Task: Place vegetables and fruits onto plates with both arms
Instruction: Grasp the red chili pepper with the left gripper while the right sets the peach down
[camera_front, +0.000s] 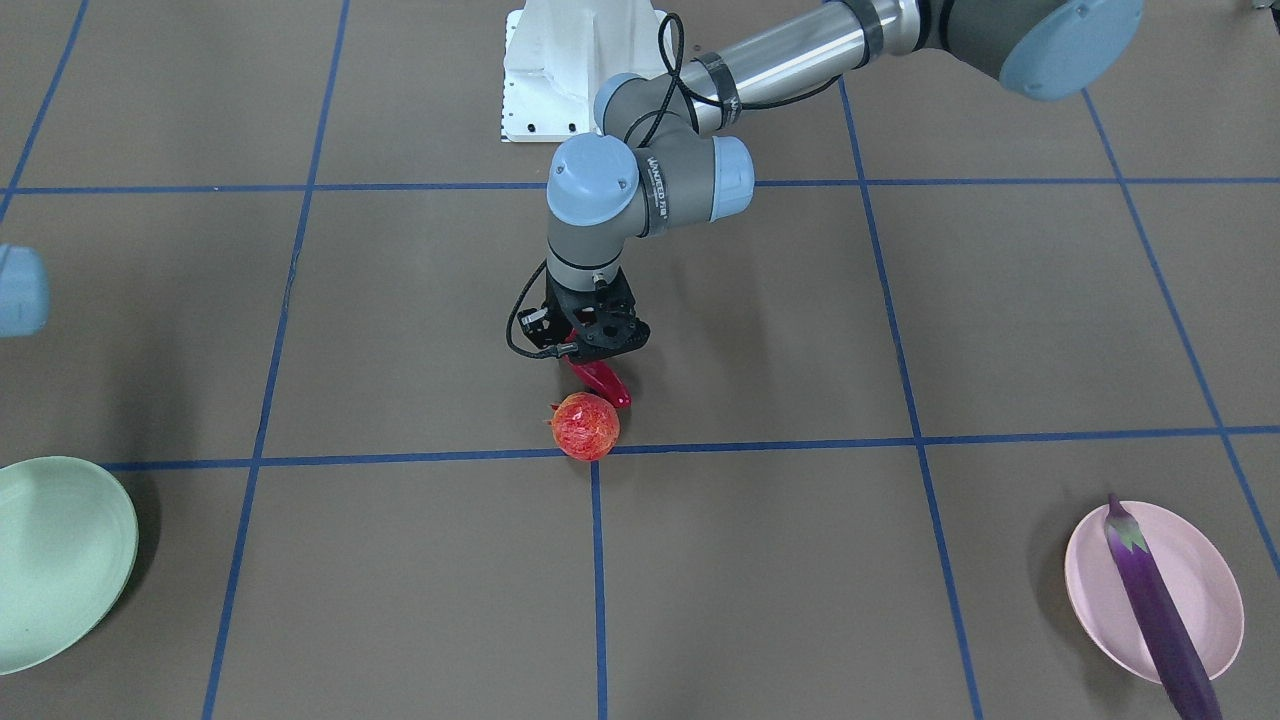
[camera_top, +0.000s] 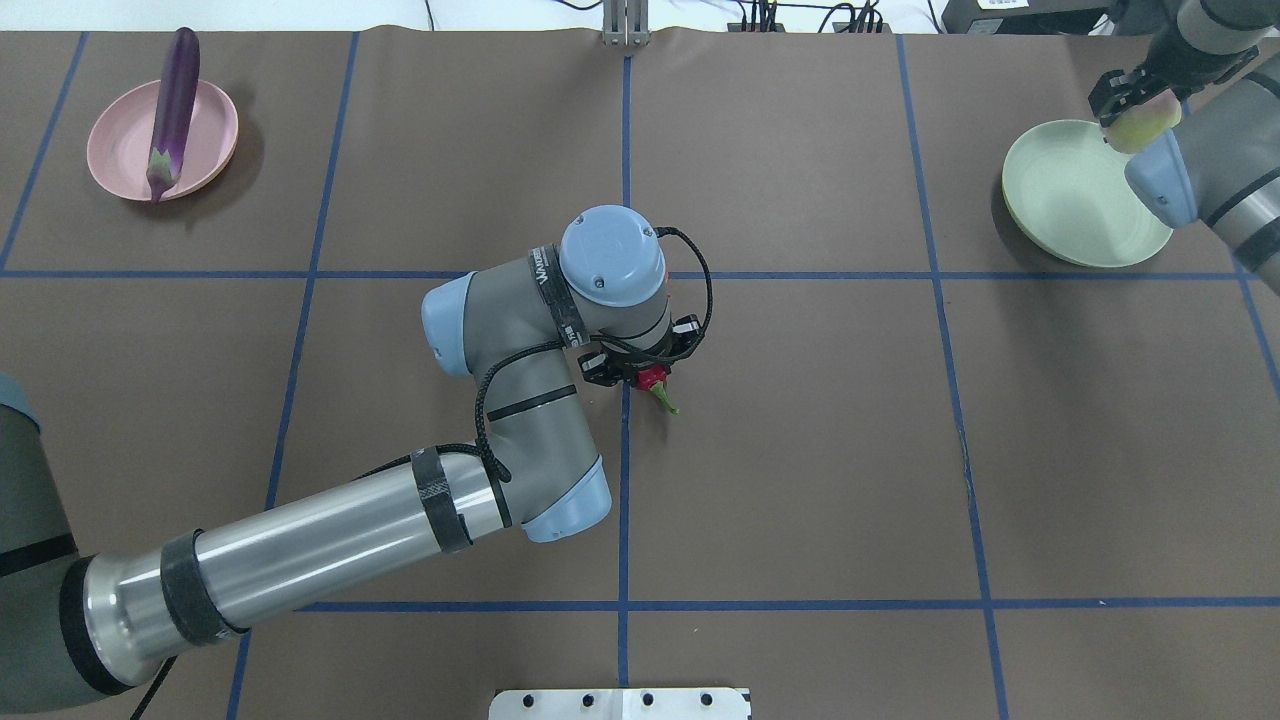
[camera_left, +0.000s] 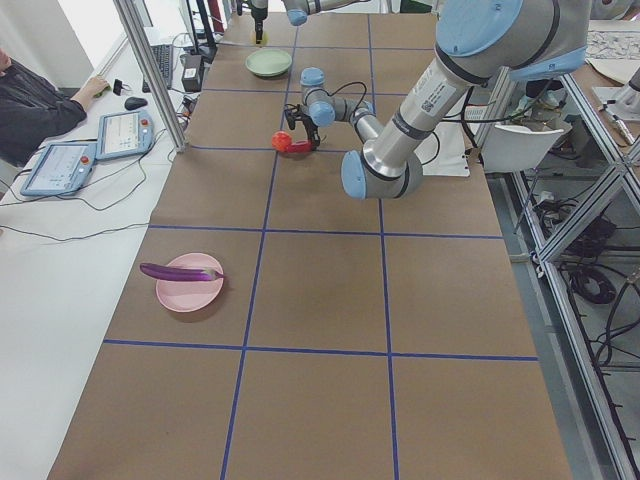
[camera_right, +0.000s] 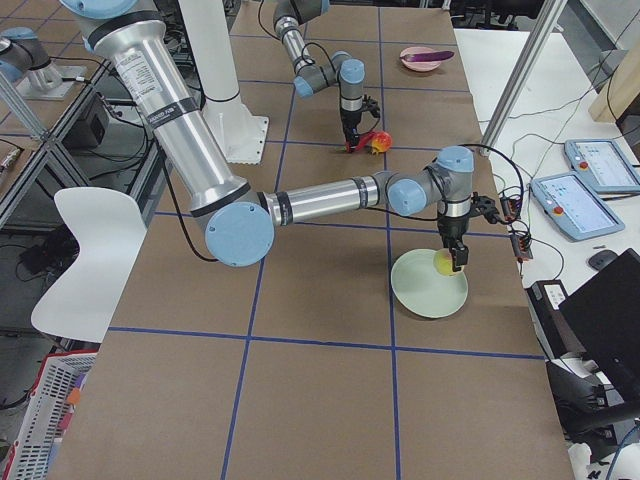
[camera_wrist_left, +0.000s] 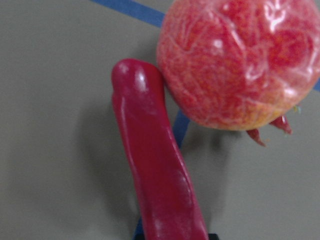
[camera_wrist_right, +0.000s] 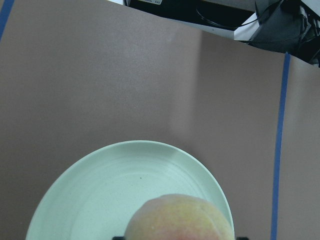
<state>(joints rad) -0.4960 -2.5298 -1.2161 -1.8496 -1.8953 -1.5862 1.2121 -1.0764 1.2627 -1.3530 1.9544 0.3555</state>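
Holds left arm stretched to table centre, wrist straight down, left gripper pinching red chili pepper. Keeps pepper's long axis slanted, green stem toward robot, blunt tip touching red-orange mottled fruit. Hangs right gripper, clamped on peach, over mint green plate. Shows eggplant lying across pink plate, calyx toward robot.

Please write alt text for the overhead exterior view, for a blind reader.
The left arm's tool grips a red chili pepper at centre. At upper right, the right arm's tool holds a pale yellow-green peach above a mint green plate; at upper left, a long purple eggplant lies across a pink plate.
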